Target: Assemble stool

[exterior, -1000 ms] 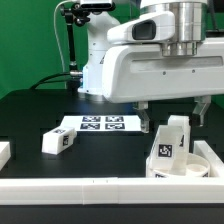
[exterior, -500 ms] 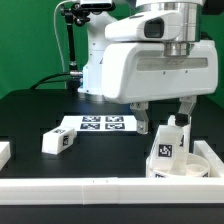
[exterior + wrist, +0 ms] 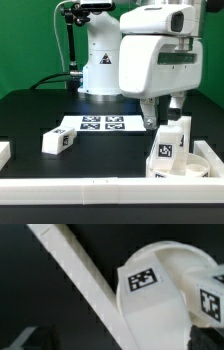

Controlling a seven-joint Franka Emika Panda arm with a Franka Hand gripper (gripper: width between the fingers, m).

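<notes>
Loose stool leg (image 3: 57,142) lies on the surface (image 3: 30,115), left of the marker board (image 3: 100,124) in the exterior view, untouched. Over the last second the arm has turned the gripper nearly in place. The pincer (image 3: 163,108) now hangs right of the marker board, jaws spread wide and empty, just above an upright leg (image 3: 165,150) standing on the round seat (image 3: 190,172). The wrist view shows a tagged leg close up. Likely lining up for a grasp; no contact yet.
</notes>
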